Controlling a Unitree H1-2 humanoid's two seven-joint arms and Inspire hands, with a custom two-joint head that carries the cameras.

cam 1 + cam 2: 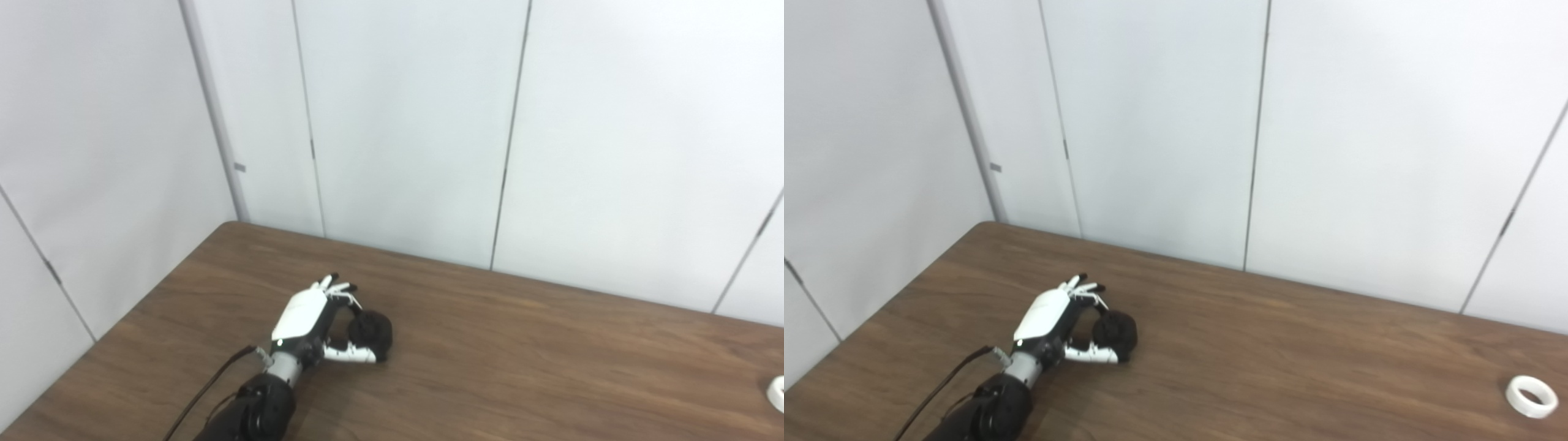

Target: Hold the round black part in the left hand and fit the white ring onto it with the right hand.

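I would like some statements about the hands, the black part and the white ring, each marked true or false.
1. The left hand has its fingers and thumb around the round black part. True.
2. The white ring already sits on the black part. False: it lies far off on the table, near the right edge of the picture.
3. The right hand holds the ring. False: no right hand is in view, and nothing touches the ring.
4. The black part is low, at the tabletop. True.
5. The ring lies flat on the table. True.
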